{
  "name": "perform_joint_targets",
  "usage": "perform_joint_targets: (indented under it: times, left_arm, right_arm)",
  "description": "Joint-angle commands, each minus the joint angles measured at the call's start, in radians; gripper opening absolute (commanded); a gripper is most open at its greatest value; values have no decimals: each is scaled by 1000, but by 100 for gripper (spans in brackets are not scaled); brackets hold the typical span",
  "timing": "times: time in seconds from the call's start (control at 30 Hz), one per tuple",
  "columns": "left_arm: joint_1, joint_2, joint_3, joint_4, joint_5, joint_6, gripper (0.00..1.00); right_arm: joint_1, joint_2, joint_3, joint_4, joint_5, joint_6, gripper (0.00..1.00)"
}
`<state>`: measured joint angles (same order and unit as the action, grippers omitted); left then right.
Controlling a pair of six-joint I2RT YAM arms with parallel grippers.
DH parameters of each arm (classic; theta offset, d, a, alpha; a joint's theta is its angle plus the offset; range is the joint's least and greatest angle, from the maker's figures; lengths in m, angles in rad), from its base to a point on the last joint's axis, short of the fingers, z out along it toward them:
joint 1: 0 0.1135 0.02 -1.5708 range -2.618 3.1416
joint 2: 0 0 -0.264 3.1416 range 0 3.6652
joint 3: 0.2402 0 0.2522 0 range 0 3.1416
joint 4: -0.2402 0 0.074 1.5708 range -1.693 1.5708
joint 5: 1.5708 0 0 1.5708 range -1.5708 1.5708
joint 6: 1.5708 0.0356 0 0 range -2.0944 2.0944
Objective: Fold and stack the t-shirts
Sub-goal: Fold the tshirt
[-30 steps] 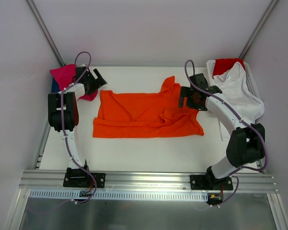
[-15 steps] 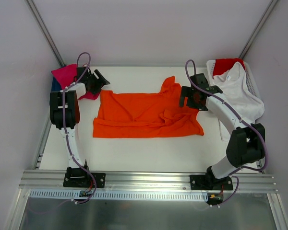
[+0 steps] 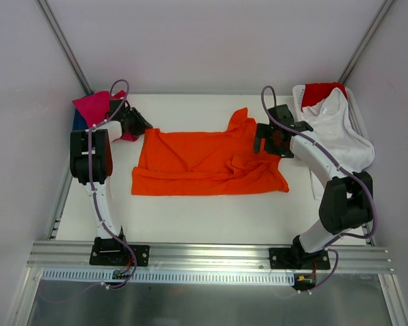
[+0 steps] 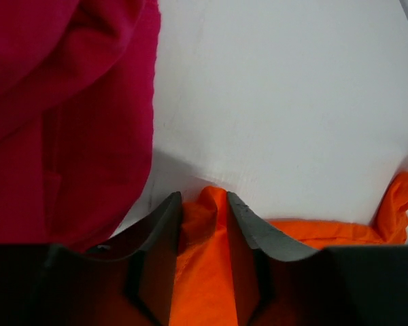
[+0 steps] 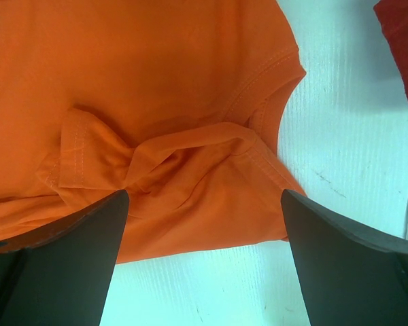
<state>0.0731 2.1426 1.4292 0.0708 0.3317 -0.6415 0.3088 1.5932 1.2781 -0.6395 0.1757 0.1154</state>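
The orange t-shirt (image 3: pixel 204 163) lies spread across the middle of the white table (image 3: pixel 190 217), its right sleeve bunched and folded over. At its upper left corner my left gripper (image 3: pixel 141 126) pinches a raised fold of orange cloth (image 4: pixel 205 224) between nearly closed fingers (image 4: pixel 164 217). My right gripper (image 3: pixel 265 141) hovers over the crumpled right sleeve (image 5: pixel 190 183), wide open with nothing in it. Folded at the back left lies a magenta-pink t-shirt (image 3: pixel 92 105), over a dark blue one (image 3: pixel 77 121).
At the back right stands a white plastic basket (image 3: pixel 359 115), with a white t-shirt (image 3: pixel 340 136) draped over its edge and a red one (image 3: pixel 319 92) behind. The pink cloth (image 4: pixel 68 102) lies just left of my left fingers. Metal frame rails run along the near edge.
My left gripper has closed from wide open onto the orange t-shirt's upper left corner and shifted slightly toward the front. My right arm has barely moved.
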Motion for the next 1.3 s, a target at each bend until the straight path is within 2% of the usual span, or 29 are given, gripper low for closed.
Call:
perform_joint_targets:
  times: [0.0,0.13,0.3,0.4,0.43,0.47,0.57,0.67,1.0,1.27]
  left_arm:
    - [-1,-59,-24,-5,-14,20,25]
    - [-1,-58,-16,-32,-57,29,0]
    - [-1,-90,-36,-43,-117,52,0]
    - [-2,-107,-41,-43,-152,89,0]
    - [1,-110,-44,-42,-161,88,0]
    - [1,-107,-42,-37,-151,89,0]
    - [1,-89,-38,-22,-120,89,0]
    - [4,-104,-67,15,-123,85,0]
    - [5,-107,-84,43,-103,83,0]
    - [10,-107,-84,46,-94,83,0]
  right_arm:
    - [-11,13,17,9,13,7,99]
    - [-30,74,67,32,-8,7,99]
    - [-65,209,232,101,-125,0,99]
    - [-80,353,423,118,-201,4,99]
    - [-85,397,535,118,-218,9,99]
    - [-94,484,590,120,-252,19,99]
    - [-108,614,790,120,-318,50,99]
    - [-126,749,926,127,-353,72,100]
    - [-197,905,945,310,-492,219,99]
    - [-201,942,937,382,-536,267,96]
